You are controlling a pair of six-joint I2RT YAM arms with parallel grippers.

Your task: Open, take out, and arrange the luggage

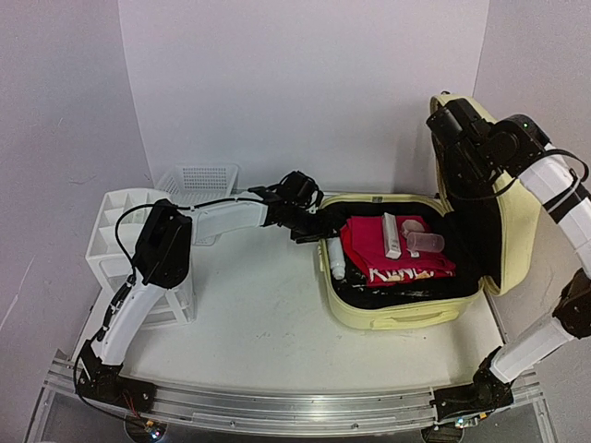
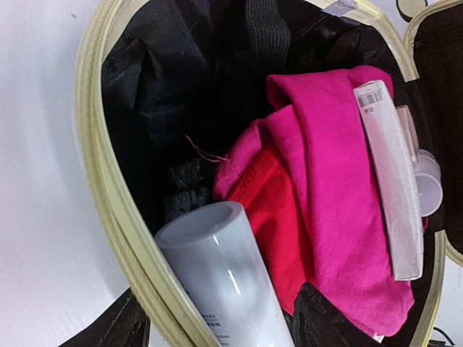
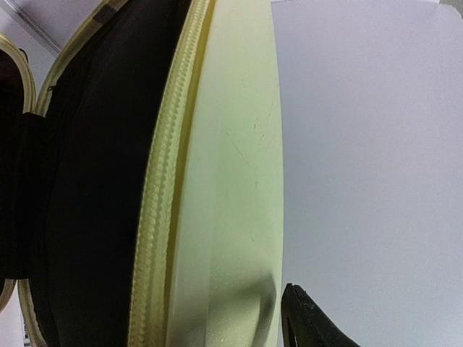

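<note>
The pale-yellow luggage (image 1: 397, 314) lies open at the right of the table, its lid (image 1: 517, 231) standing upright. Inside are a red-pink cloth (image 1: 369, 245), a white box (image 1: 391, 235), a clear cup (image 1: 427, 242) and a white bottle (image 1: 337, 260). My left gripper (image 1: 319, 231) is open at the case's left rim. In the left wrist view its fingers (image 2: 325, 318) straddle the bottle (image 2: 217, 267) and the rim (image 2: 108, 188). My right gripper (image 1: 452, 115) is shut on the lid's top edge (image 3: 231, 181). One finger (image 3: 311, 325) shows against the shell and the other is hidden.
A white mesh basket (image 1: 199, 180) stands at the back left and a white plastic drawer unit (image 1: 129, 231) sits beside the left arm. White walls close in the back and sides. A metal rail (image 1: 277, 406) runs along the near edge.
</note>
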